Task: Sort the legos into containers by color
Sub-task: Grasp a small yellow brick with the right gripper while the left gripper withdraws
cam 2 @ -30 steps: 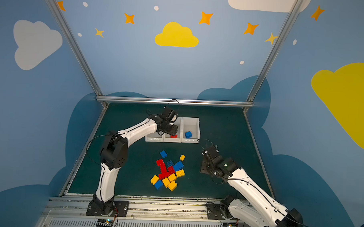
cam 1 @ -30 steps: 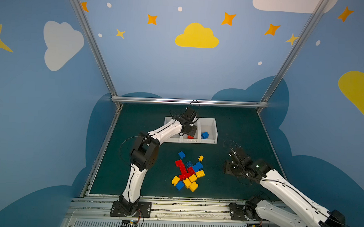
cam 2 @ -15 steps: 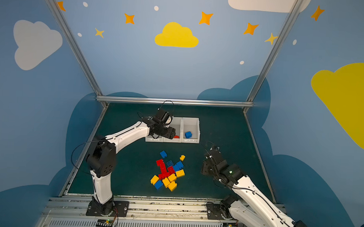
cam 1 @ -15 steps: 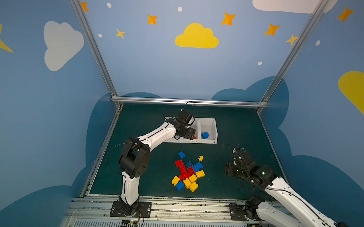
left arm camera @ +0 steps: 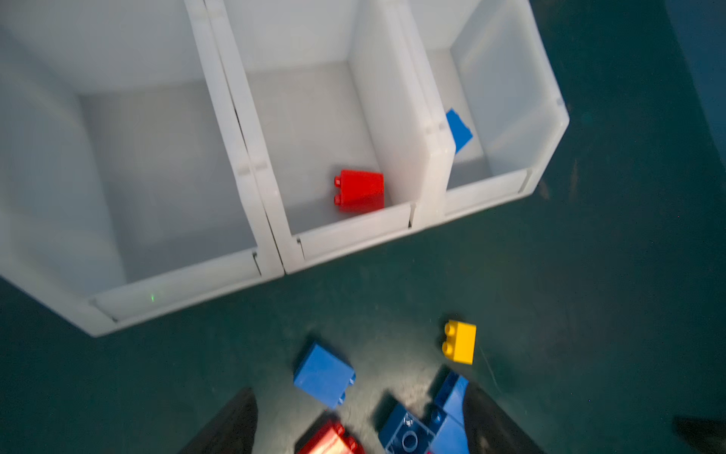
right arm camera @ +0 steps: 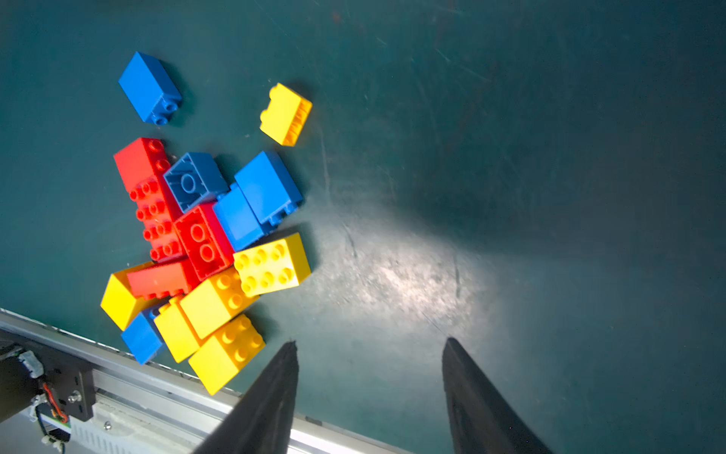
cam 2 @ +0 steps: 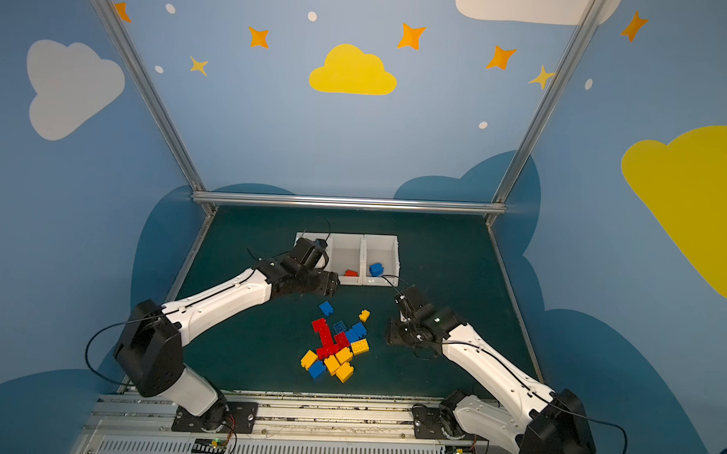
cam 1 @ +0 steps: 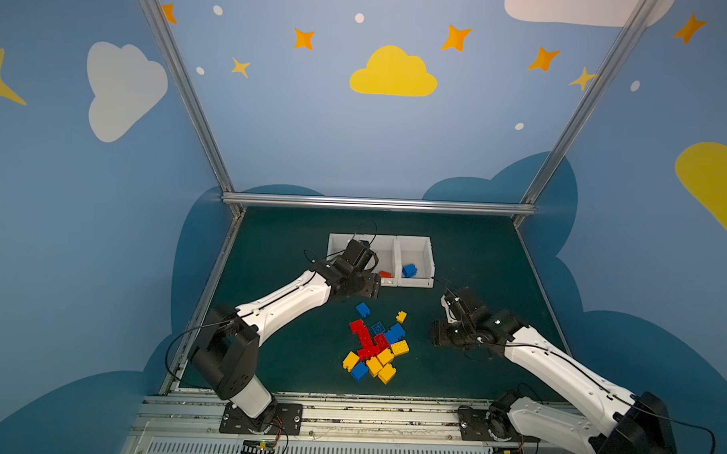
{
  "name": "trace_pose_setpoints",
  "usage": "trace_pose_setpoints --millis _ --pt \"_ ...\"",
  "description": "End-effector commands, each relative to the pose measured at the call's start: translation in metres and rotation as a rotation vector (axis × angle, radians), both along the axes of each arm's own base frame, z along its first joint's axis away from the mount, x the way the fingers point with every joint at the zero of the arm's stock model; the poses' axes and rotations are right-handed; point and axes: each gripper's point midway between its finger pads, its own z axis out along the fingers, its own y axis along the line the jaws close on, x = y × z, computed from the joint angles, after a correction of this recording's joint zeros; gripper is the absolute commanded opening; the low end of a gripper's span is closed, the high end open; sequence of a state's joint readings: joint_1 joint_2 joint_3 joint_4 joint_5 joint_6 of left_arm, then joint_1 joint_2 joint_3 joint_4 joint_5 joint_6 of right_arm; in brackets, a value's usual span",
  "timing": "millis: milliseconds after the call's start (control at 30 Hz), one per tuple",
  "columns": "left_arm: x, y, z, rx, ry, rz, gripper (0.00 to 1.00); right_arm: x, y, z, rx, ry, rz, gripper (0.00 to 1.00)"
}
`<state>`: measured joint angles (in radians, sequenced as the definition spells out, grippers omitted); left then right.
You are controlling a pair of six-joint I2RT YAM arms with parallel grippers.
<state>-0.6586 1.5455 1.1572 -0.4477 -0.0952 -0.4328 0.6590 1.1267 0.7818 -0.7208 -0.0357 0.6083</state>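
Blue walls painted with clouds and stars are seen behind a dark green desk [cam 1: 294, 250]. Three white containers [cam 1: 415, 248] are set side by side at the far middle; a red lego [left arm camera: 360, 190] lies in the middle one and a blue lego [left arm camera: 459, 129] in the right one. A pile of legos [cam 1: 376, 349] is left loose nearer the front. The left tool [left arm camera: 359, 422] is held open and empty near the containers. The right tool [right arm camera: 369, 377] is held open, empty, right of the pile.
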Motion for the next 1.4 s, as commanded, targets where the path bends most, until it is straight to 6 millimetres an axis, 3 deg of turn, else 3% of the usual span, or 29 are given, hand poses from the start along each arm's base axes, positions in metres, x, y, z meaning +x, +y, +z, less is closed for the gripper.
trace_pose_setpoints --millis 0,300,600,1167,1367 --pt "-0.008 0.016 0.012 -0.033 -0.055 0.071 0.83 0.014 0.013 0.01 0.021 -0.008 -0.002 0.59" --pt "-0.05 0.077 0.009 -0.05 -0.142 0.18 0.88 0.031 0.036 -0.011 -0.096 0.15 -0.065 0.58" --pt "-0.074 0.101 0.013 -0.128 -0.196 0.149 0.92 0.059 0.069 -0.03 -0.149 0.161 -0.126 0.57" --pt "-0.081 0.1 -0.009 -0.156 -0.14 0.138 0.94 0.084 0.094 -0.069 -0.2 0.228 -0.128 0.49" --pt "-0.081 0.102 -0.01 -0.154 -0.139 0.146 0.95 0.081 0.093 -0.078 -0.209 0.247 -0.132 0.39"
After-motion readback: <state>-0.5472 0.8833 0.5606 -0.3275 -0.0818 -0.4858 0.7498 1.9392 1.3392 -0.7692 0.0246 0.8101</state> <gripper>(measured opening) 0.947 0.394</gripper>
